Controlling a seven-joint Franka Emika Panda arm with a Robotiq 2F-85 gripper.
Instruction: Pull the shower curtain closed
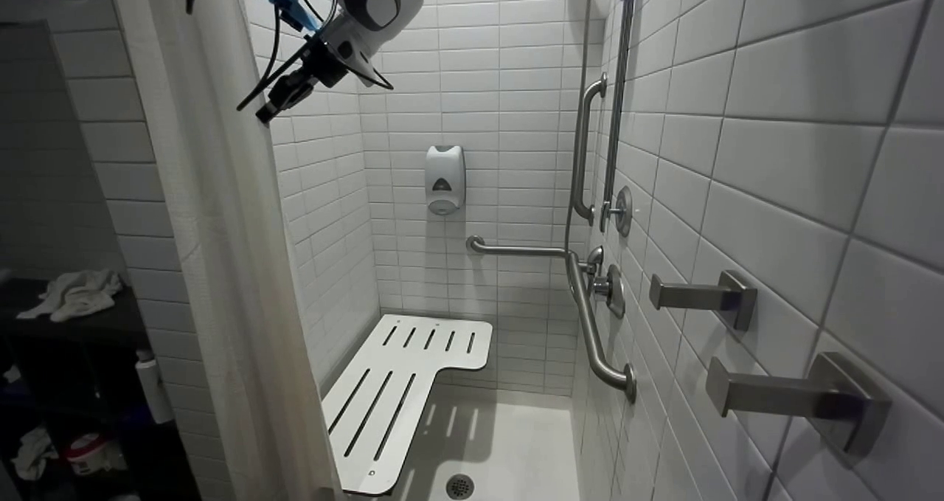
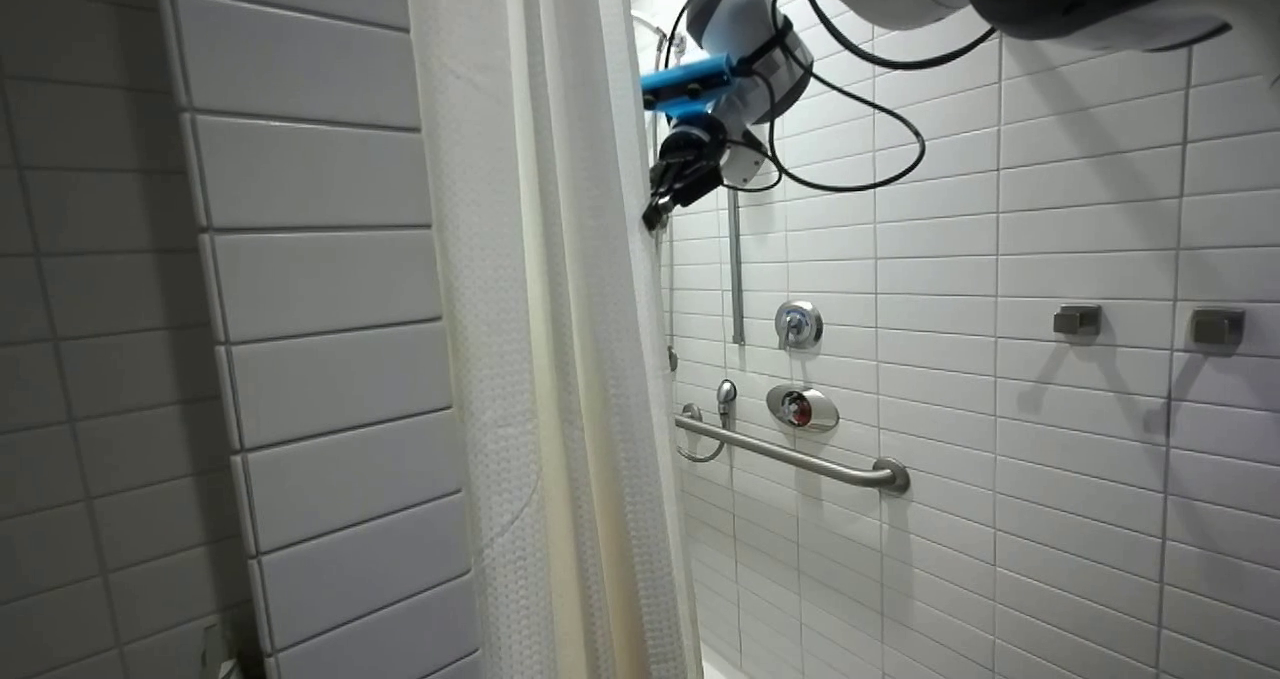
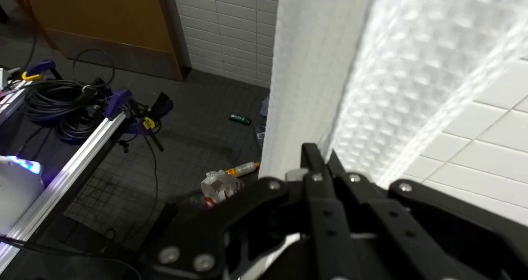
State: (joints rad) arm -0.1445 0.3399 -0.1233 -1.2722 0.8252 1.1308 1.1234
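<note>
the tall white shower curtain (image 2: pixel 570 309) hangs bunched up at one side of the shower, just beside the end of a tiled wall (image 2: pixel 330 279). its free edge runs down by the near end of the seat (image 1: pixel 413 359) and hides a bit of it. from that edge there is lots of open room over the pale shower floor (image 1: pixel 531 442), across to the bent bar (image 1: pixel 588 324) and the two pegs (image 1: pixel 689 296). up high, the robot's black hand (image 3: pixel 324 160) is pinching a fold of the curtain close to that edge, with its fingers (image 3: pixel 310 160) squeezed together. i can see the cloth is bumpy, like little waffle squares, and falls in long up-and-down folds, some a bit yellow. the tiled wall looks smooth and shiny. the seat is flat and white, with round corners and long slots. the bar is round metal, the pegs are square metal, and the drain (image 1: pixel 460 486) is a circle full of tiny holes.
</note>
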